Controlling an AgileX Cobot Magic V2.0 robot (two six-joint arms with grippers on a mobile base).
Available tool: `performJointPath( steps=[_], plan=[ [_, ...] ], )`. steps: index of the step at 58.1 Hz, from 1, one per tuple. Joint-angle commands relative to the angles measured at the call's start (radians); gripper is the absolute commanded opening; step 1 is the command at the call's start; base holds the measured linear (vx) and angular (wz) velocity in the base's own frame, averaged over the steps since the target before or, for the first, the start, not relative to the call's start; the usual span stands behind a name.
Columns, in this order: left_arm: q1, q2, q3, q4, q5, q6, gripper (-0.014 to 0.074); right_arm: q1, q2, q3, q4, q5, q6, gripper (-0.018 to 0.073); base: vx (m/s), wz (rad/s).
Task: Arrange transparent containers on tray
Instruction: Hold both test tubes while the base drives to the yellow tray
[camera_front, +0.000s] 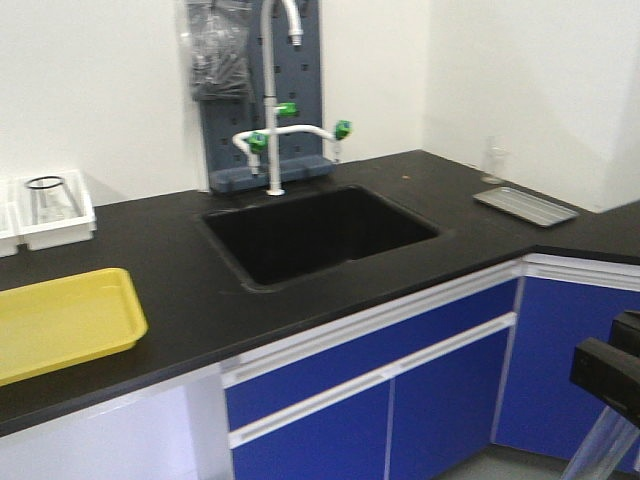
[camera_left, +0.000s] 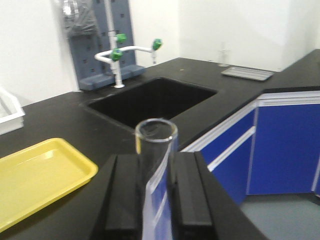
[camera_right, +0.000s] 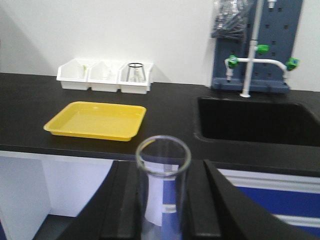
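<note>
Left of the sink (camera_front: 320, 232), seen from the front, a yellow tray (camera_front: 60, 320) lies flat on the black bench (camera_front: 180, 260). Behind and left of the sink stand white bins (camera_front: 55, 215), with a clear dark-rimmed vessel (camera_front: 45, 195) in one. A white faucet (camera_front: 272, 100) rises just behind the sink, and a grey metal tray (camera_front: 525, 205) lies well to its right. Far below and right of the sink, at the picture's corner, a black tool part (camera_front: 605, 372) sits over a slanted tube (camera_front: 598, 450); I cannot tell which arm it belongs to.

From the left wrist, the left tool (camera_left: 156, 165) is clamped on a clear tube (camera_left: 156, 137), which stands upright between the two black fingers (camera_left: 122, 195) with its open round rim above them. It hangs in front of the sink, off the bench, with the yellow tray to the sink's left and bare.

From the right wrist, the right tool (camera_right: 162, 170) grips a second clear tube (camera_right: 163, 155) the same way, upright with its rim up. It is out in front of the bench, left of the sink. The tray lies left of the sink, with the bins behind it.
</note>
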Motion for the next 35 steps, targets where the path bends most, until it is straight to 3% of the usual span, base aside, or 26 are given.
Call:
performJointPath(
  steps=[1,35],
  plan=[
    [-0.005,0.005,-0.038,0.006,-0.079,-0.007,0.0114,-0.004,0.002,-0.027,-0.005,-0.086,-0.009,0.0057,0.12,0.46],
    [-0.005,0.005,-0.038,0.006,-0.079,-0.007,0.0114,-0.004,0.002,-0.027,-0.005,-0.085,-0.009,0.0057,0.16,0.45]
  ],
)
